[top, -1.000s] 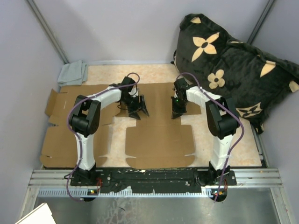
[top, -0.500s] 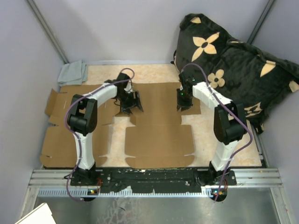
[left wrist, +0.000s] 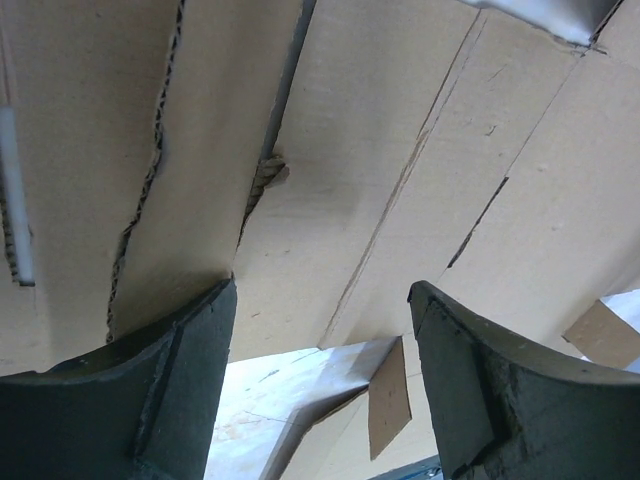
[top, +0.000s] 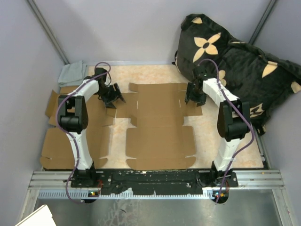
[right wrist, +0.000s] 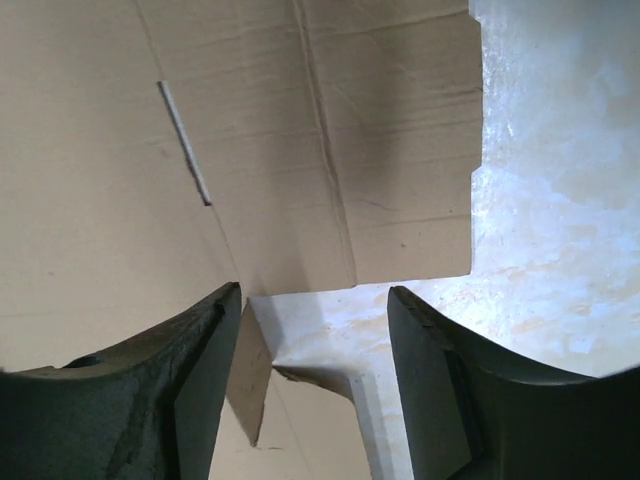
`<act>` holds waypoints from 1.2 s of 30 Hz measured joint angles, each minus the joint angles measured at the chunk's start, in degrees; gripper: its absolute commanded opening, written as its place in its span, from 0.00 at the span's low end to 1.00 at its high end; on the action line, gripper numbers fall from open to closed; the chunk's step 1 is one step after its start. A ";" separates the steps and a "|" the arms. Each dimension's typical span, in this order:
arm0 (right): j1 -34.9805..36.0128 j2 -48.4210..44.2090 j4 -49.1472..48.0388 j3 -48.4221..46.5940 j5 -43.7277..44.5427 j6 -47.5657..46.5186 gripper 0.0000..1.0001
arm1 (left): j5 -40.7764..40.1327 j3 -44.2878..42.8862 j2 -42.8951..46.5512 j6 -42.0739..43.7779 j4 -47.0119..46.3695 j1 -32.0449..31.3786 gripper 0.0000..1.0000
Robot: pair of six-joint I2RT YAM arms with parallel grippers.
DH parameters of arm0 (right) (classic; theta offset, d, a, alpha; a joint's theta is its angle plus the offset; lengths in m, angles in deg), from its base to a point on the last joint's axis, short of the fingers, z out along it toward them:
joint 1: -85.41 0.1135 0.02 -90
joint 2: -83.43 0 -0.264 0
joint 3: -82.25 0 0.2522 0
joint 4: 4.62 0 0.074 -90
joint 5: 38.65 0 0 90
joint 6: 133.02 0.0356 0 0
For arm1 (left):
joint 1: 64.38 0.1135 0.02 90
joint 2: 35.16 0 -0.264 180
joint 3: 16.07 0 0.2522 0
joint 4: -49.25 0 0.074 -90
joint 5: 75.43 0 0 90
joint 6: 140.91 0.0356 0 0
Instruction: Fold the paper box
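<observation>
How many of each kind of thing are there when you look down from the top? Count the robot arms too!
Cardboard sheets: 2, the middle cardboard sheet and the left cardboard sheet
Grey cloth: 1
Black flowered cushion: 1
Robot arms: 2, the left arm and the right arm
Total: 6

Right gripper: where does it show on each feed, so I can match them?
Top external: right gripper right of centre, open, at the box's far right flap.
Right wrist: its fingers fill the bottom corners, with the flap above them.
Left wrist: not in it.
Shared landmark: that flap's square corner, in the top and right wrist views.
</observation>
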 measured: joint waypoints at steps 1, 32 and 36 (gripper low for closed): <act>0.00 0.59 0.00 0.04 0.35 0.09 0.66 | -0.15 0.00 -0.04 0.24 0.02 -0.04 0.77; -6.05 2.32 -10.58 10.01 -1.73 -1.40 0.84 | -2.69 0.70 -0.81 2.78 1.40 -0.55 0.77; -6.43 2.10 -11.26 10.43 -3.10 -1.79 0.82 | -2.69 0.72 -0.81 2.91 1.38 -0.55 0.75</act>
